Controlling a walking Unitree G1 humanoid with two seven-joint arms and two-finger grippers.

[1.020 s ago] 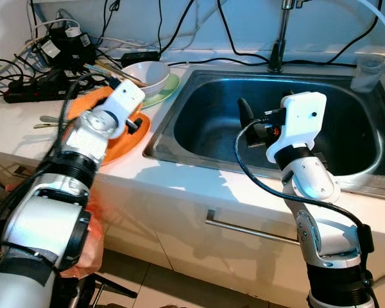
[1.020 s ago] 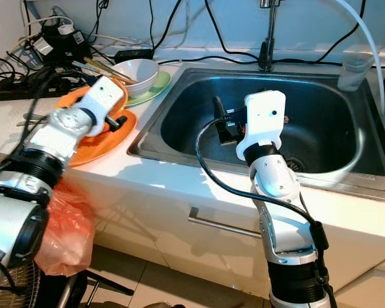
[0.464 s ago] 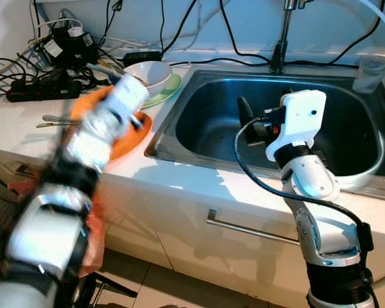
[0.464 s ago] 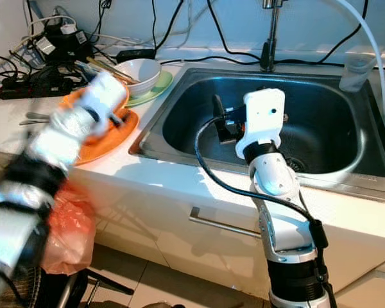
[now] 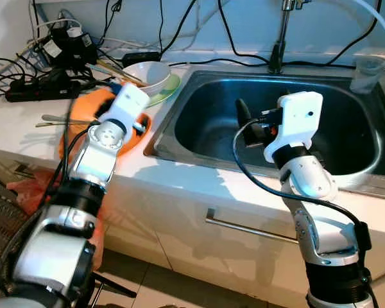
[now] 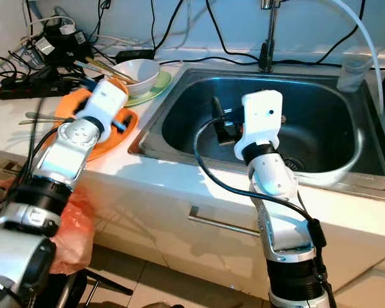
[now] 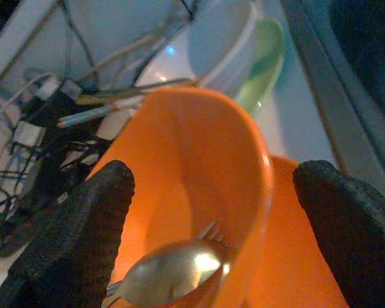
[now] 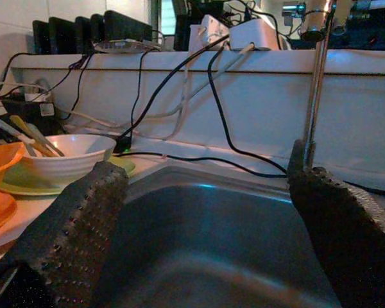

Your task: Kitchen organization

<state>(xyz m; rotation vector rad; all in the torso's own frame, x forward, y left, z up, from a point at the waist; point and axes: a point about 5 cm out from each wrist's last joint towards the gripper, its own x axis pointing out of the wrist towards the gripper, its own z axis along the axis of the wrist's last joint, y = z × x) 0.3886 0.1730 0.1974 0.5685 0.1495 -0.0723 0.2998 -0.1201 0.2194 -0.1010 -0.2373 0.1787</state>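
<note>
Step in hand: the left tool (image 7: 205, 212) is lining up on the orange bowl (image 7: 199, 192), which is sitting on the orange plate (image 6: 119, 131) on the tabletop (image 5: 25, 131), just left of the sink (image 5: 205, 122).
Left tool: its two black fingers (image 7: 83, 218) are spread wide, one to each side of the bowl, with nothing gripped; whether either finger is touching the bowl's wall I cannot tell.
Bowl contents: a metal spoon (image 7: 173, 276) and what looks like a fork are lying inside, near the rim.
Right tool: the right tool (image 8: 205, 212) is hanging inside the sink basin, fingers (image 8: 70, 231) wide apart, carrying nothing, looking toward the tap (image 8: 314, 77) and the back wall.
Neighbours: a white bowl (image 5: 147, 74) on a green plate (image 5: 163, 90) is standing behind the orange stack, with chopsticks (image 5: 112, 70) resting across it; cables and a power strip (image 5: 32, 93) are lying further left.
Next move, as I judge it: closing the left fingers on the bowl's wall and lifting it level, so the cutlery is not sliding out, then carrying it over the sink edge.
Change from earlier: the left arm is sitting slightly further back and to the right over the plate, its motion blur of half a second ago gone; the right arm is staying put in the sink.
</note>
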